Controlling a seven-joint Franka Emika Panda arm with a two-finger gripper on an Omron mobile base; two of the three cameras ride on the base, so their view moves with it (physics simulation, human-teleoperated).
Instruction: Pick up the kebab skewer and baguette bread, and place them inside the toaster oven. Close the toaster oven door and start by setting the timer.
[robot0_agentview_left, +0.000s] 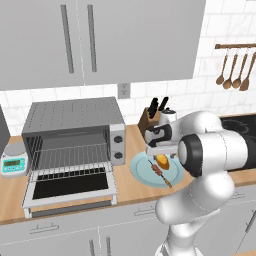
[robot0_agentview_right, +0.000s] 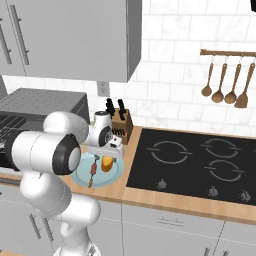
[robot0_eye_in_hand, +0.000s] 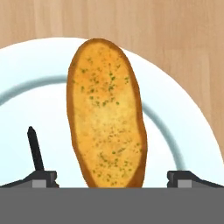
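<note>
The gripper (robot0_eye_in_hand: 112, 177) hangs just above a round light blue plate (robot0_eye_in_hand: 183, 118), its two dark fingertips (robot0_eye_in_hand: 43, 177) spread wide apart with nothing between them but air. The baguette bread (robot0_eye_in_hand: 106, 113), a golden-orange loaf flecked with green, lies on the plate directly below, between the two tips and not touched by either. To its left in the hand view, the dark pointed end of the kebab skewer (robot0_eye_in_hand: 35, 148) shows on the plate.

From the left base view, the plate (robot0_agentview_left: 140, 172) sits on the wooden counter (robot0_agentview_left: 132, 137), just right of the toaster oven (robot0_agentview_left: 75, 135). The baguette bread (robot0_agentview_left: 162, 161) lies toward the far side of the plate, and the kebab skewer (robot0_agentview_left: 159, 172), with its reddish-brown chunks, lies beside it on the left and runs toward the near edge. The toaster oven door (robot0_agentview_left: 70, 190) is dropped flat open toward the near side, showing wire racks inside. A small white scale (robot0_agentview_left: 13, 160) stands left of the oven. A knife block (robot0_agentview_left: 150, 117) stands against the tiled wall behind the plate. To the right lies a black cooktop (robot0_agentview_right: 195, 165), with wooden spoons (robot0_agentview_right: 225, 85) hanging on the wall above it.
</note>
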